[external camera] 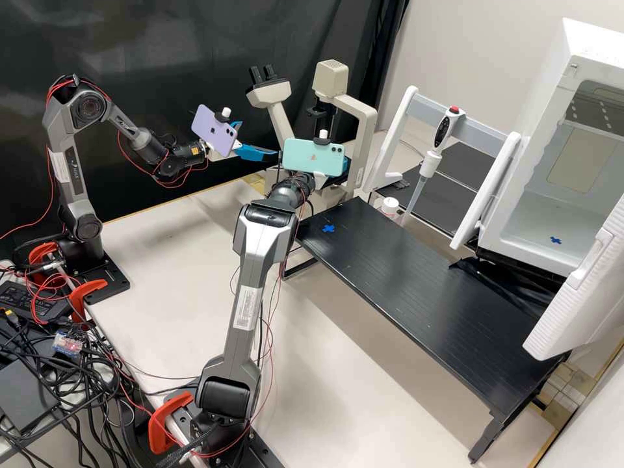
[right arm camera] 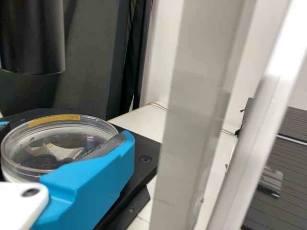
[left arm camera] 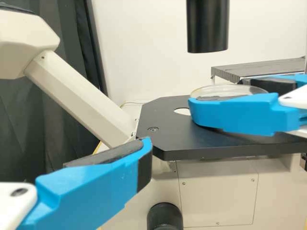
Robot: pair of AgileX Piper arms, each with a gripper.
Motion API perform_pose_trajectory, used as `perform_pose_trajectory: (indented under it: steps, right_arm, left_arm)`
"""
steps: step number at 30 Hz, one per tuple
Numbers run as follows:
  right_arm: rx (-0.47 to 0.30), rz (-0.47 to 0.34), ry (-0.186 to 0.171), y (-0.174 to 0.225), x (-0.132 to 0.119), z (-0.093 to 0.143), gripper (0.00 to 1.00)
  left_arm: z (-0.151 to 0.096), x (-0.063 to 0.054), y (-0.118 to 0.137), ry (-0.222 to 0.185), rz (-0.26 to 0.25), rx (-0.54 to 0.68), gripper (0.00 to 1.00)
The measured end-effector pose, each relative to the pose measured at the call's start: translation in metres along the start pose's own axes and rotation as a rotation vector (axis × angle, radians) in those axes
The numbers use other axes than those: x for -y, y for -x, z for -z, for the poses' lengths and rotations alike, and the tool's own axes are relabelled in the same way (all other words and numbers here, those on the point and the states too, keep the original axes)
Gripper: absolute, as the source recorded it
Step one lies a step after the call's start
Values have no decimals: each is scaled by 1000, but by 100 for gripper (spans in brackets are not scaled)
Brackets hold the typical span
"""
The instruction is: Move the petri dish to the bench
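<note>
R gripper (external camera: 346, 162) is gripping the dish (right arm camera: 53, 139) btwn its fingers, over the scope stage (left arm camera: 180, 136). L gripper (external camera: 259, 138) is hanging open nearby, fingers spread.

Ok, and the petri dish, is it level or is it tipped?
Level, or nearly: in the left wrist view, the petri dish lines up with the flat black microscope stage.

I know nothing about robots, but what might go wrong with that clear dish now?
The right gripper has the petri dish by its smooth sides, so it might slip or tilt. The black cylinder hangs above the microscope stage; lifting too high could knock the dish. The pipette hangs close to the black bench, so a wide swing might bump it.
</note>
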Motion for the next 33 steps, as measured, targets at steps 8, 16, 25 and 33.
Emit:
perform_pose_trajectory:
  steps: [8,16,25,33]
  right_arm:
    - [-44,6,-13,14,-1,-1,0]
    - [-94,-4,-19,25,-9,7,0]
    - [-130,9,-1,33,-6,17,0]
    - [-149,15,10,41,-6,22,0]
  left_arm:
    - [0,0,0,0,0,0,100]
    - [0,0,0,0,0,0,100]
    - [0,0,0,0,0,0,100]
    - [0,0,0,0,0,0,100]
